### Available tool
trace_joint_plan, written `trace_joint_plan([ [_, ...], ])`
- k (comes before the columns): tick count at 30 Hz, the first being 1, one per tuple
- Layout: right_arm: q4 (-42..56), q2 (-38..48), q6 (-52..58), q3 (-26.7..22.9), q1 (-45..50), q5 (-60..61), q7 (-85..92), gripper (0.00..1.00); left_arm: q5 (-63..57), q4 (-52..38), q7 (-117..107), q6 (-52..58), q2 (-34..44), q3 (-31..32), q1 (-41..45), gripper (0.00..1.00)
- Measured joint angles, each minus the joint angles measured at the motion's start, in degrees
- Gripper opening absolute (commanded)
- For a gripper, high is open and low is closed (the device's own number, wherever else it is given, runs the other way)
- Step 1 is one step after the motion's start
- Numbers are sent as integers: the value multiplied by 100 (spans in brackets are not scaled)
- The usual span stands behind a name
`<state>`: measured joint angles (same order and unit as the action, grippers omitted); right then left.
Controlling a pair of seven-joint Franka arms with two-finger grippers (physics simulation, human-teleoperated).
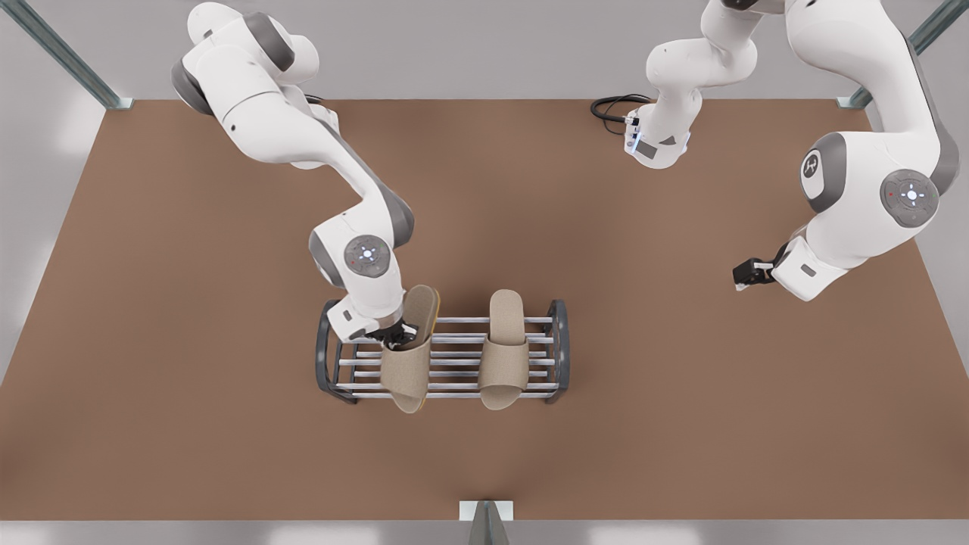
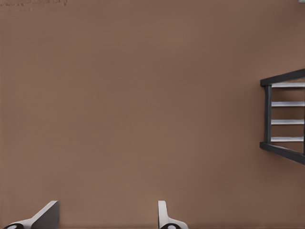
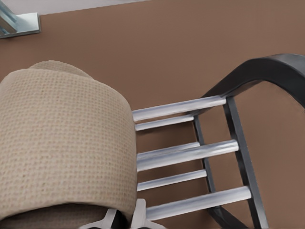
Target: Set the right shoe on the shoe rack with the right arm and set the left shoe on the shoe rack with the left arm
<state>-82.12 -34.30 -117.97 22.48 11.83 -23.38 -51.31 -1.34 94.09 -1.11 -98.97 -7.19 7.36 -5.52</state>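
The shoe rack [image 1: 558, 333] stands mid-table, silver bars between dark end frames. One beige slipper, the left shoe [image 1: 506, 348], lies flat across its bars on the front view's right half. The other slipper, the right shoe [image 1: 412, 356], sits tilted over the other half, toe past the rack's front bar. My right gripper [image 1: 397, 333] is shut on the edge of its strap. The right wrist view has that right shoe [image 3: 62, 143] close up, the right gripper [image 3: 127, 220] on it and the rack [image 3: 248, 157] beside it. My left gripper [image 1: 749, 272] waits open, far off at the front view's right; in its own view the left gripper [image 2: 105, 217] hovers over bare table near the rack [image 2: 268, 114].
The brown table [image 1: 189, 416] reaches metal corner posts [image 1: 113, 98] at the back and a bracket [image 1: 486, 511] at the front edge. A black cable [image 1: 613, 106] lies by the base of the arm at the front view's right.
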Motion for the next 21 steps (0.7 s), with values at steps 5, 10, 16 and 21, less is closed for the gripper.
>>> trace_joint_plan([
  [5, -104, -5, -111, 1, 2, -123, -80, 100, -2, 8, 79, -1, -3, 0, -1, 100],
  [10, -112, 3, -152, 2, -9, -154, -148, 100, -6, 7, 136, 10, 47, 7, -4, 100],
  [16, -110, 85, -162, 79, 43, -98, -159, 100, -10, 3, 175, 42, 81, 19, 24, 100],
  [21, -43, 341, 197, 706, 44, -47, -224, 100, -11, 17, 200, 174, 341, 78, 10, 100],
])
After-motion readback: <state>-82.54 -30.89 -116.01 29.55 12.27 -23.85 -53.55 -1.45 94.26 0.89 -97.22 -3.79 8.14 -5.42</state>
